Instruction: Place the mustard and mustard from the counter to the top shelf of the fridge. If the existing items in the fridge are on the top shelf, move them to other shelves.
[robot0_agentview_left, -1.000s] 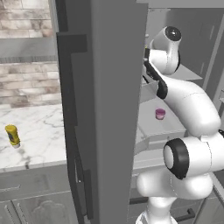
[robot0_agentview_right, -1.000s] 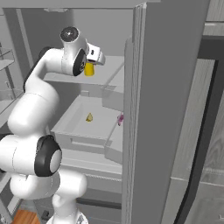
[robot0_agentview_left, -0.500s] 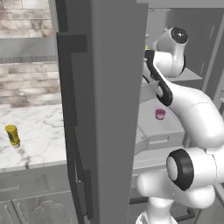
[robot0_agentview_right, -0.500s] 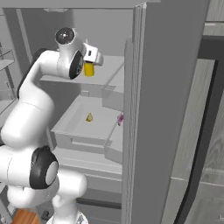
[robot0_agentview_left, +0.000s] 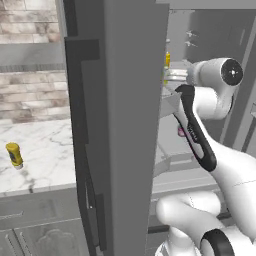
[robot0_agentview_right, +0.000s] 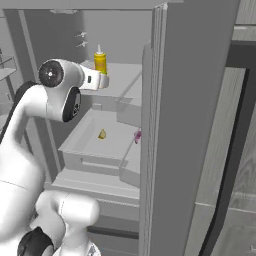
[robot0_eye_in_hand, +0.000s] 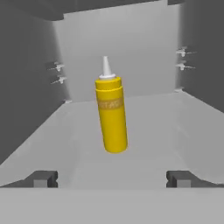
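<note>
On the counter at far left stands the shorter mustard bottle. To the right, inside the fridge, the tall squeeze bottle stands upright on the top shelf, just beyond the gripper, centred between its wide-open, empty fingers.

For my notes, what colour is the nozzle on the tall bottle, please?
Pale white nozzle, clearest in the hand view.

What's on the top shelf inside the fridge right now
Only the tall mustard bottle stands upright on the top shelf, free of the open gripper. The open fridge door covers the shelf's left part from the left base view.
</note>
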